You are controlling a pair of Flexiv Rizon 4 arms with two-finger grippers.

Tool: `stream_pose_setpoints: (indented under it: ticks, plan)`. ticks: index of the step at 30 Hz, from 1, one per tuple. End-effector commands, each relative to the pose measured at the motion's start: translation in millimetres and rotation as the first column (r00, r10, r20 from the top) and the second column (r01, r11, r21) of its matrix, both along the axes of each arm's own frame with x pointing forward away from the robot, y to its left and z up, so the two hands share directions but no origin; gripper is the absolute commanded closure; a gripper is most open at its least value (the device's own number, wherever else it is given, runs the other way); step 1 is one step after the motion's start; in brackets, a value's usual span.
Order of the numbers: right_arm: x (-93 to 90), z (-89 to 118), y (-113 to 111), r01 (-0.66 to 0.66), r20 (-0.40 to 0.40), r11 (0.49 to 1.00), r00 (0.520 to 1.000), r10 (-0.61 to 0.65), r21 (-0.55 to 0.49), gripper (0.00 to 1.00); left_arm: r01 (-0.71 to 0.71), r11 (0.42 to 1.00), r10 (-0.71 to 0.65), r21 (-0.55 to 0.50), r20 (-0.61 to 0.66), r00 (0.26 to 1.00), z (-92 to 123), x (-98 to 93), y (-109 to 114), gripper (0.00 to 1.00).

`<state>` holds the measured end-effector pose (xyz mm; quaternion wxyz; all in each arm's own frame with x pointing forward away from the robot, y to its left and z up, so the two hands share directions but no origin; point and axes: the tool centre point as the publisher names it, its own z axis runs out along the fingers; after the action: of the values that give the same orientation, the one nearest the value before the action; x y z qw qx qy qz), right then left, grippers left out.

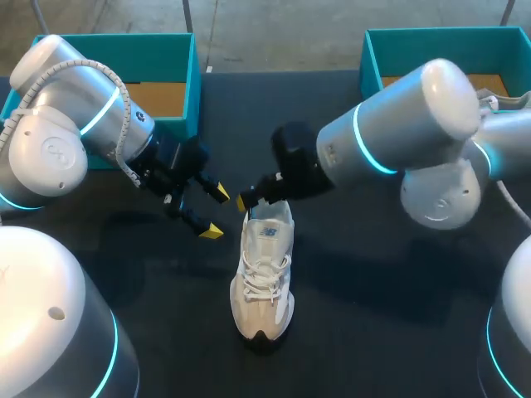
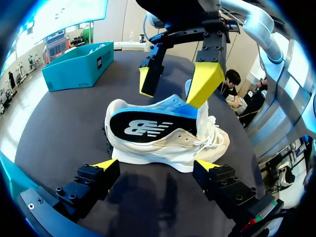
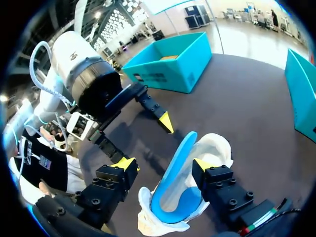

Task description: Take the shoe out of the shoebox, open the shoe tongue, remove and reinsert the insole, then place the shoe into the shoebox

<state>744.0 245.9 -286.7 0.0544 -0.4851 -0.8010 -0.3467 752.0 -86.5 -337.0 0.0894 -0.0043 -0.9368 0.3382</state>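
Left gripper (image 2: 157,165) jaws spread wide, holding nothing, just short of the sneaker's (image 1: 264,282) side. Right gripper (image 3: 164,165) jaws also wide, over the heel: one finger (image 3: 203,165) against the lifted insole (image 3: 173,177), the other clear. Sneaker upright mid-table (image 1: 373,274), long axis near-far, toe toward robot. Right wrist shows the insole's blue underside, left wrist its black top. Teal shoeboxes (image 1: 192,83) at the far corners.
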Motion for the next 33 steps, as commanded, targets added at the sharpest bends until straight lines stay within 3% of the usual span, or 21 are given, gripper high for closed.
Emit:
stream_pose_setpoints:
  ticks: [1,13,15,19,25,28,33]
  plan:
    - [0.7,-9.2,5.9,0.057,0.044,0.996,0.998,-0.054,-0.072,0.26,0.0,1.0,0.0,0.002,0.001,1.0,-0.1,-0.1,-0.3,0.0]
    - [5.1,-25.8,5.4,0.071,0.016,0.994,0.997,-0.07,-0.077,0.33,0.0,1.0,0.0,0.002,0.001,1.0,-0.1,-0.1,-0.3,0.0]
    - [6.9,-28.6,6.3,0.067,0.004,0.995,0.998,-0.067,-0.074,0.39,0.0,1.0,0.0,0.002,0.001,1.0,-0.1,-0.1,-0.3,0.0]
    - [8.5,-32.5,7.6,0.062,-0.013,0.996,0.998,-0.063,-0.071,0.61,0.0,1.0,0.0,0.002,0.001,1.0,-0.1,-0.1,-0.3,0.0]
    - [11.7,-39.3,7.8,0.048,-0.035,0.997,0.998,-0.05,-0.063,0.77,0.0,1.0,0.0,0.002,0.001,1.0,-0.1,-0.1,-0.3,0.0]
    - [12.5,-40.2,7.5,0.043,-0.041,0.997,0.998,-0.046,-0.058,0.98,0.0,1.0,0.0,0.002,0.001,1.0,-0.1,-0.1,-0.3,0.0]
    - [14.6,-35.6,4.1,0.04,-0.039,0.999,0.998,-0.041,-0.028,1.0,0.0,1.0,0.0,0.002,0.001,1.0,-0.1,-0.1,-0.3,0.0]
